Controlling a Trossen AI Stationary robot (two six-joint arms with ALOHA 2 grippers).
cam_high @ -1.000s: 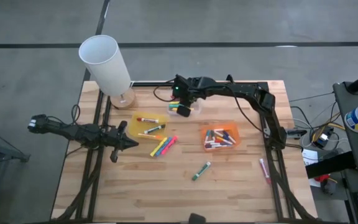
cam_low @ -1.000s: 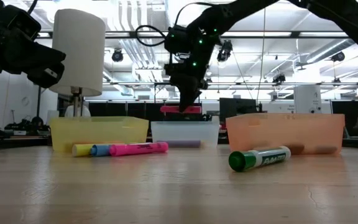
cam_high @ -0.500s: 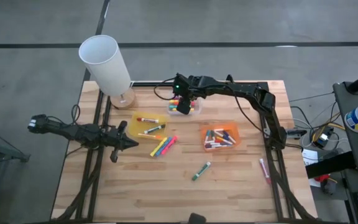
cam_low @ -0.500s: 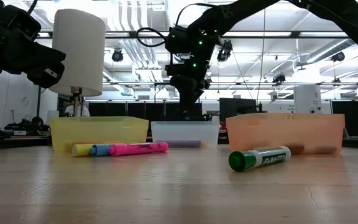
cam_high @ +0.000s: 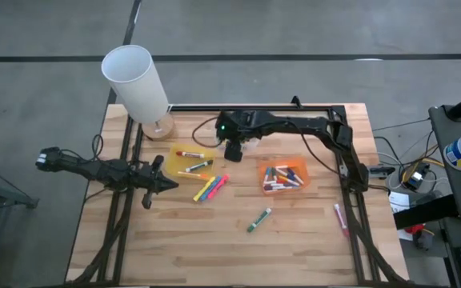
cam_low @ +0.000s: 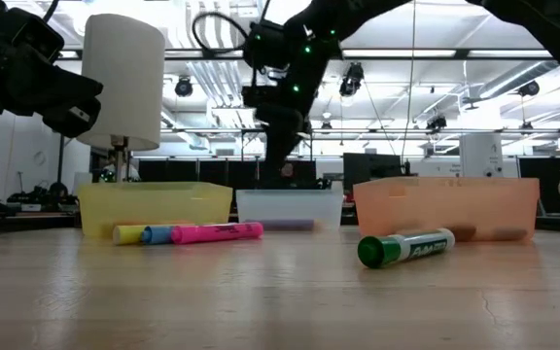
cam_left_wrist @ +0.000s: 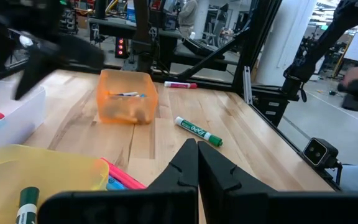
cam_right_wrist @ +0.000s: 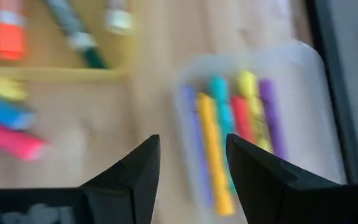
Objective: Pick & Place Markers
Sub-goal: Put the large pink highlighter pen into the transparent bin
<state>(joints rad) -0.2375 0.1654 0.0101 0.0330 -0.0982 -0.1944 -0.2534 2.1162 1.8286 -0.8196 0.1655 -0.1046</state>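
right gripper point(cam_high: 234, 149) hangs empty over the clear tray point(cam_high: 249, 143), fingers spread wide; markers point(cam_right_wrist: 232, 134) lie inside it, green marker point(cam_high: 259, 218) at 5 o'clock; left gripper point(cam_high: 165, 183) pinched closed

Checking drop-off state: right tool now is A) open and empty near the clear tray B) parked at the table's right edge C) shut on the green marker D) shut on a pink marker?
A: the right tool shows spread fingers with nothing between them, with the clear tray of markers just ahead; in the high view it sits by that tray.
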